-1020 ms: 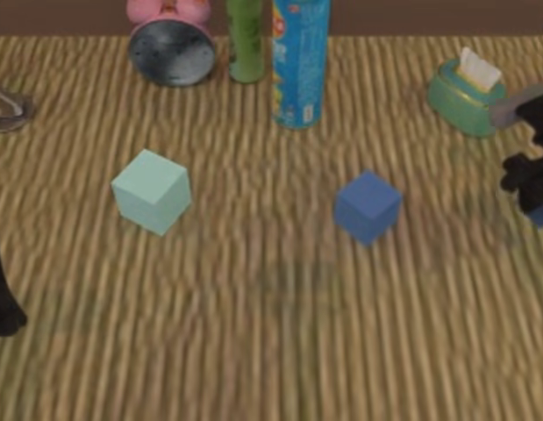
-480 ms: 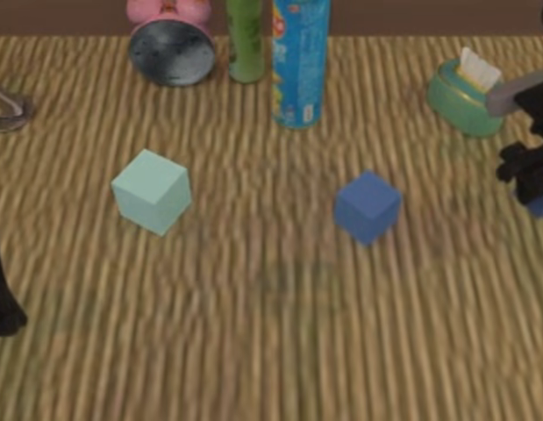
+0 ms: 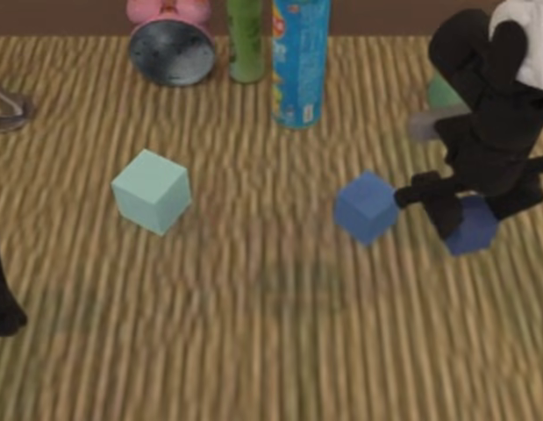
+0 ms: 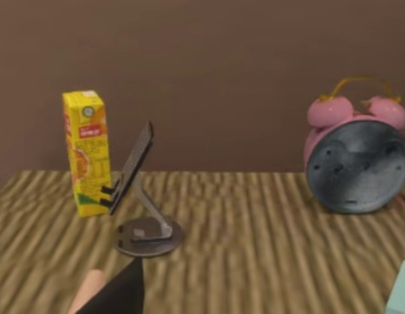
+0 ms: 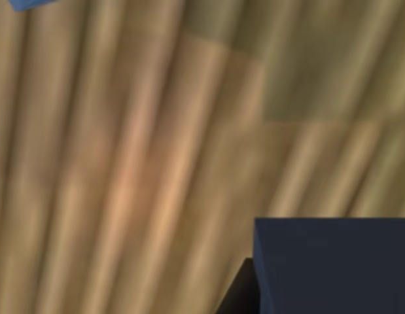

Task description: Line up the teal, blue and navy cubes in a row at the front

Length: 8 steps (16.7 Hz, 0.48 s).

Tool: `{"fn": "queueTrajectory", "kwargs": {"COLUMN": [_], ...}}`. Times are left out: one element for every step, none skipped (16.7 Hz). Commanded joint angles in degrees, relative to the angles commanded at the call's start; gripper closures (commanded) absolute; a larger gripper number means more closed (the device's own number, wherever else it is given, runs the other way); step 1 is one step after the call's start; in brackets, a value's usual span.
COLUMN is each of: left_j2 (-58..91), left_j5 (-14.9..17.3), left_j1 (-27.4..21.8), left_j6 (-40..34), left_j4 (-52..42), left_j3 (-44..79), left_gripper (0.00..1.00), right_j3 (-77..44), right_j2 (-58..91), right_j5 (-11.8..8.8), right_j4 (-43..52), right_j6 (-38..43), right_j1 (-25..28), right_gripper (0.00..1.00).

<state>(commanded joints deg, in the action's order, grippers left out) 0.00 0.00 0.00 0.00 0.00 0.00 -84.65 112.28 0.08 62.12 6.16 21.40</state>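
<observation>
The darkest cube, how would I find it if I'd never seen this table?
Look at the right side of the striped table, where the right arm's black gripper reaches down. The navy cube sits in its grip, just right of the blue cube. It is smaller and much darker than that one, and than the pale teal cube far left.

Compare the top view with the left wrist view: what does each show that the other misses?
Only the top view shows the right gripper shut on the navy cube, just right of the blue cube, plus the printed can and green bottle. Only the left wrist view shows the yellow juice carton and the full phone stand beside it. Both share the pink alarm clock at the back, the striped table, and the teal cube, which is only a corner in the wrist view. The left arm stays parked at the table's left edge.
</observation>
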Motion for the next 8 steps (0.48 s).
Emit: {"fn": "queueTrajectory", "kwargs": {"left_j2": [0.00,0.00,0.00,0.00,0.00,0.00,0.00,0.00], "left_j5": [0.00,0.00,0.00,0.00,0.00,0.00,0.00,0.00], "left_j1": [0.00,0.00,0.00,0.00,0.00,0.00,0.00,0.00], "left_j6": [0.00,0.00,0.00,0.00,0.00,0.00,0.00,0.00], "left_j4": [0.00,0.00,0.00,0.00,0.00,0.00,0.00,0.00], "left_j3": [0.00,0.00,0.00,0.00,0.00,0.00,0.00,0.00], "left_gripper": [0.00,0.00,0.00,0.00,0.00,0.00,0.00,0.00], "right_j3": [1.32,2.64,3.92,5.15,6.31,7.39,8.37,9.18], "right_j2": [-1.07,-2.14,-3.23,-4.33,-5.46,-6.60,-7.68,-8.63], "right_j5": [0.07,0.14,0.22,0.30,0.40,0.51,0.63,0.74], "right_j4": [0.01,0.01,-0.02,-0.09,-0.22,-0.41,-0.64,-0.86], "right_j6": [5.17,10.36,15.37,20.04,24.16,27.66,30.59,32.92], "right_j1": [2.63,5.27,7.86,10.35,12.67,14.77,16.62,18.17], "right_gripper": [1.00,1.00,1.00,1.00,1.00,1.00,1.00,1.00]}}
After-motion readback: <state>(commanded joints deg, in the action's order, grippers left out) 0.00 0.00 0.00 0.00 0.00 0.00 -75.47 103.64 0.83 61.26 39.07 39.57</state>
